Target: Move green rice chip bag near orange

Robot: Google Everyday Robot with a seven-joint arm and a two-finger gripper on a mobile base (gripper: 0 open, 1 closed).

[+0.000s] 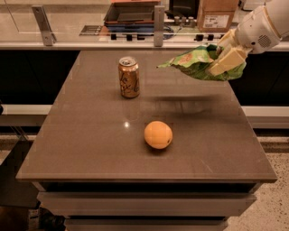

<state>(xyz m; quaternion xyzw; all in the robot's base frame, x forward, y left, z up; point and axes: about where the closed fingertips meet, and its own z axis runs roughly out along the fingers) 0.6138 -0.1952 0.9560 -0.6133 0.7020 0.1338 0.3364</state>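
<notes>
The green rice chip bag (pixel 195 63) hangs in the air above the table's far right part, held flat and tilted. My gripper (pixel 224 57) is shut on the bag's right end, with the white arm reaching in from the upper right. The orange (pixel 158 134) lies on the table near the middle front, below and to the left of the bag, well apart from it.
A gold-orange drink can (pixel 128 77) stands upright at the back left of the brown table (pixel 90 149). Behind the table runs a counter with a cardboard box (pixel 217 14) and a tray (pixel 131 11). The table's right edge is near the gripper.
</notes>
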